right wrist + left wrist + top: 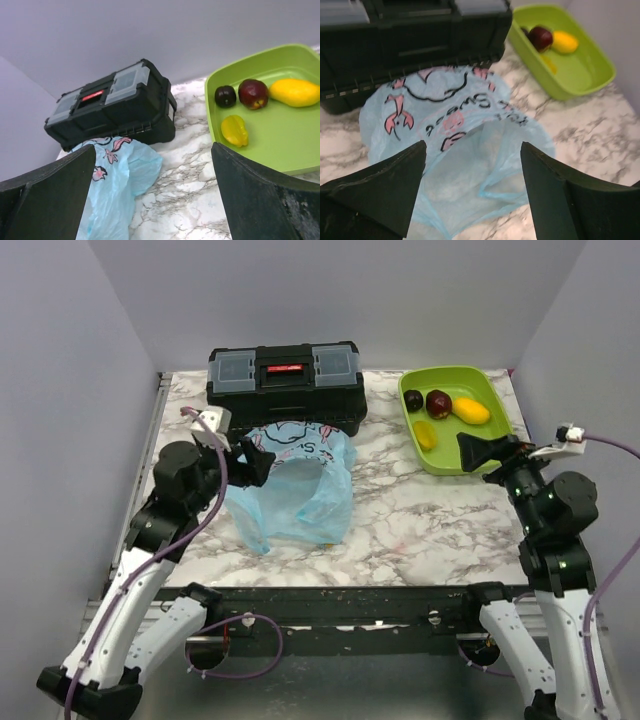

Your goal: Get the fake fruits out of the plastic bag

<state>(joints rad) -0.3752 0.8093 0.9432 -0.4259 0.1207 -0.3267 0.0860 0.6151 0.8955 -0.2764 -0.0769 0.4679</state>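
The light-blue plastic bag (295,490) lies crumpled and flat on the marble table in front of the toolbox; it also shows in the left wrist view (455,130) and the right wrist view (115,175). The fake fruits lie in the green tray: a dark purple one (413,400) (225,96), a dark red one (438,403) (253,93), a yellow-orange mango shape (470,411) (295,92) and a yellow star shape (425,434) (234,130). My left gripper (253,464) (472,145) hangs open over the bag's left part, holding nothing. My right gripper (478,452) (152,146) stands wide open and empty at the tray's near edge.
A black toolbox (285,380) (410,45) (110,107) stands at the back, touching the bag's far side. The lime-green tray (482,383) (580,75) (280,140) sits at the back right corner. Grey walls enclose the table on three sides.
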